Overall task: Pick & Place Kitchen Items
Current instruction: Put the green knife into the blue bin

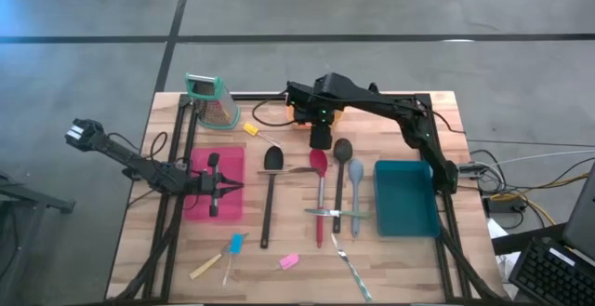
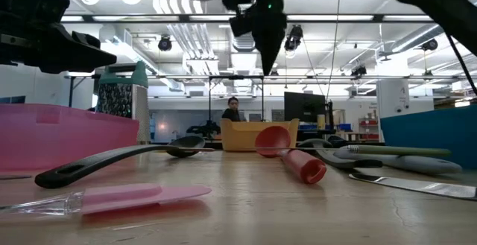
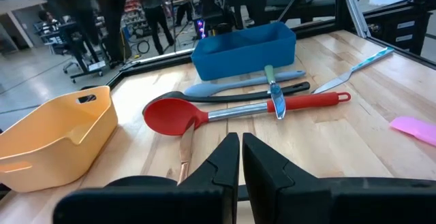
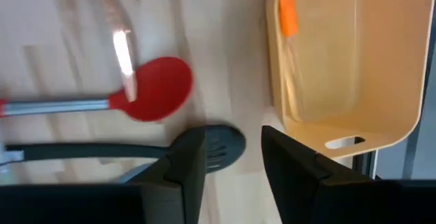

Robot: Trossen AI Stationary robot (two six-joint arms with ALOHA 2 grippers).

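Right claw (image 4: pixel 228 166) gapes empty above black spoon (image 4: pixel 102 149).

Overhead and tabletop-level cameras plus two close wrist cameras all share the red spoon (image 1: pixel 319 178).

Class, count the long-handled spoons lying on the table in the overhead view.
4, side by side mid-table: black spoon nearest the pink tray, red spoon, dark spoon, pale-blue spoon nearest the blue bin. The grippers hide none.

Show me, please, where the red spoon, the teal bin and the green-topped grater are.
red spoon (image 1: pixel 318 163): high view, on its bowl.
teal bin (image 1: pixel 405 200): high view, on its bare floor.
green-topped grater (image 1: pixel 216 107): high view, on its metal face.
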